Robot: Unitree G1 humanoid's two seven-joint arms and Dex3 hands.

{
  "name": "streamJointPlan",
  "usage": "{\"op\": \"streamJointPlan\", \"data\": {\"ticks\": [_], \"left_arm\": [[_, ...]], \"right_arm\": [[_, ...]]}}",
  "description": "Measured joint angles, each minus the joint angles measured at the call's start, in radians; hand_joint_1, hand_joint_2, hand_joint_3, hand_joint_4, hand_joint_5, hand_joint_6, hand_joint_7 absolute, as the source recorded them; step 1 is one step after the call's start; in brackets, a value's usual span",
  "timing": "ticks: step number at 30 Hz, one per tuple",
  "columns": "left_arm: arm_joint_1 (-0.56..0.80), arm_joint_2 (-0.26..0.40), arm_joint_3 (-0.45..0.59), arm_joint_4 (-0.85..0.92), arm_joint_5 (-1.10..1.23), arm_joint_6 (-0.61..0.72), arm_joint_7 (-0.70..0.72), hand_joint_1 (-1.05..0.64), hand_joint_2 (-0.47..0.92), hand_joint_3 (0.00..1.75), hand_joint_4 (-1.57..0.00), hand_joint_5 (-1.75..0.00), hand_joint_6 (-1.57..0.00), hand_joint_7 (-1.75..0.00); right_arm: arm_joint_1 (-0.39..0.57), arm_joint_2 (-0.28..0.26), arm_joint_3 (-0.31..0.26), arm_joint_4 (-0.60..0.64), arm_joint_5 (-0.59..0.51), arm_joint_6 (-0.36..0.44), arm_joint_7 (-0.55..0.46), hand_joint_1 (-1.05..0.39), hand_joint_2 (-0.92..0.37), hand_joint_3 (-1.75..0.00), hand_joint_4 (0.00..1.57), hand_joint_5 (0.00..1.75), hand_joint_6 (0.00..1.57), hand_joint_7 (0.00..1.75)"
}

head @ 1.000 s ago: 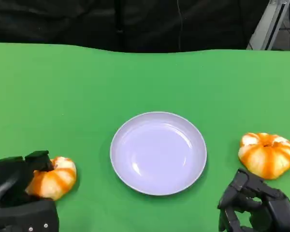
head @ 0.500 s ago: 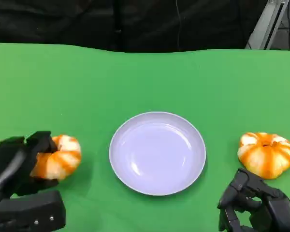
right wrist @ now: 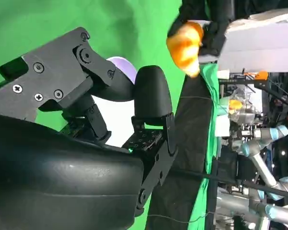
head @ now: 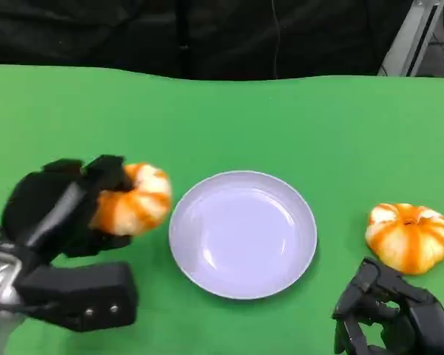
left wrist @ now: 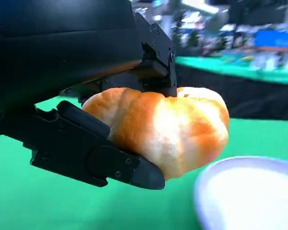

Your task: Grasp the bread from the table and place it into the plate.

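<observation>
Your left hand (head: 63, 203) grips the bread (head: 133, 198), an orange-and-white glazed roll, with black fingers wrapped over and under it. In the head view you see the roll held off the green table (head: 229, 118), just beside the left rim of the pale lilac plate (head: 243, 234) and not over the dish itself. The left wrist view confirms the hold: fingers (left wrist: 93, 153) cradle the underside of the bread (left wrist: 168, 127) while others press on its top, and the plate's rim (left wrist: 209, 179) shows just past the roll, lower than it. Your right hand (head: 392, 314) sits low at the near-right corner of the table, holding nothing; its fingers look partly curled in, but you cannot tell from these views whether it is open or closed. A second bread roll (head: 408, 236) of the same colouring lies on the table to the right of the plate, apart from it and just beyond your right hand, not touching it. The plate holds nothing.
</observation>
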Motion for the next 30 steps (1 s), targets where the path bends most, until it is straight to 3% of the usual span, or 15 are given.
{"op": "streamJointPlan", "data": {"ticks": [7,14,30], "left_arm": [[-0.095,-0.075,-0.055,0.05,0.015,-0.012,-0.017,-0.11,0.92,0.28,-0.66,-1.75,-0.55,-1.75],[-0.219,-0.204,-0.138,0.204,0.037,0.006,-0.035,-0.09,0.91,0.26,-0.66,-1.75,-0.55,-1.75],[-0.288,-0.315,-0.231,0.43,0.06,0.0,-0.03,-0.1,0.92,0.25,-0.65,-1.75,-0.49,-1.75]], "right_arm": [[0.005,0.002,0.0,0.0,-0.004,-0.001,-0.01,-0.16,-0.62,-1.1,0.8,1.75,0.75,1.54],[0.005,0.015,0.015,-0.002,-0.022,-0.004,-0.019,-0.16,-0.6,-1.12,0.8,1.75,0.74,1.55],[0.012,0.021,0.018,-0.009,-0.039,-0.006,-0.035,-0.16,-0.6,-1.12,0.81,1.75,0.75,1.55]]}}
